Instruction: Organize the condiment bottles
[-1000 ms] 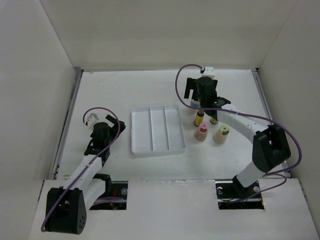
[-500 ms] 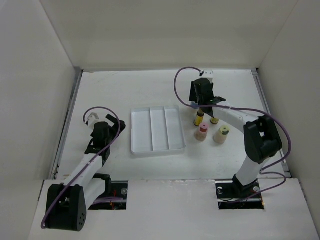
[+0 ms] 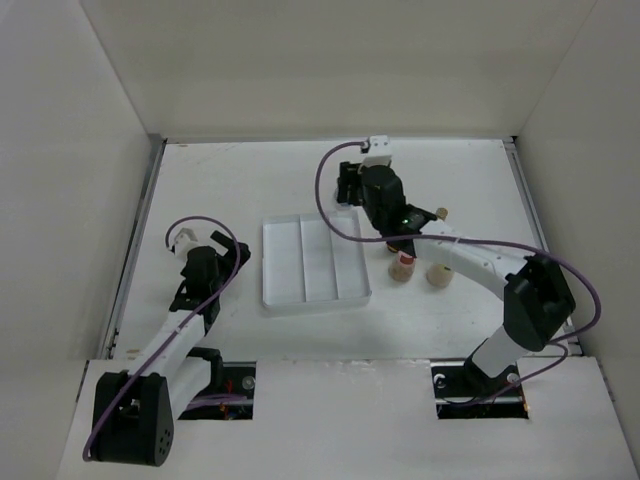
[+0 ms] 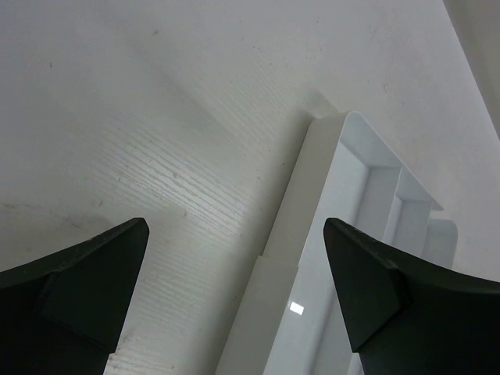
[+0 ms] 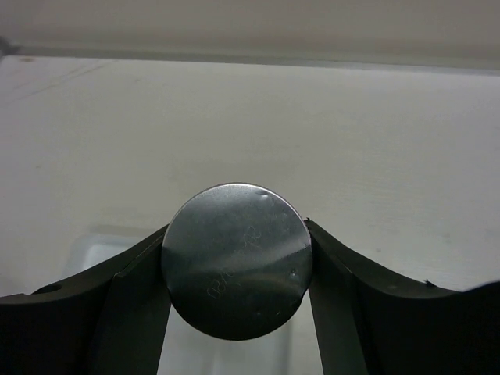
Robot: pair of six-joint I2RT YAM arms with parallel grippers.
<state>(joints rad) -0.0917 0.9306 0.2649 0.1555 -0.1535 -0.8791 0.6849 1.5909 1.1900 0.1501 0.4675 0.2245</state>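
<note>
right hand clamped on the jar lid, slick rigid metal I'd guess, might slip; left hand spread apart

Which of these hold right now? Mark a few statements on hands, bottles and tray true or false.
1. The right hand is shut on the grey-lidded clear jar. True.
2. The left hand holds a bottle. False: it is open and empty, beside the white three-compartment plastic tray.
3. The squat pink-topped bottle sits inside that tray. False: it stands outside, to the tray's right.
4. The squat cream-topped bottle stands right of the pink-topped one. True.
</note>
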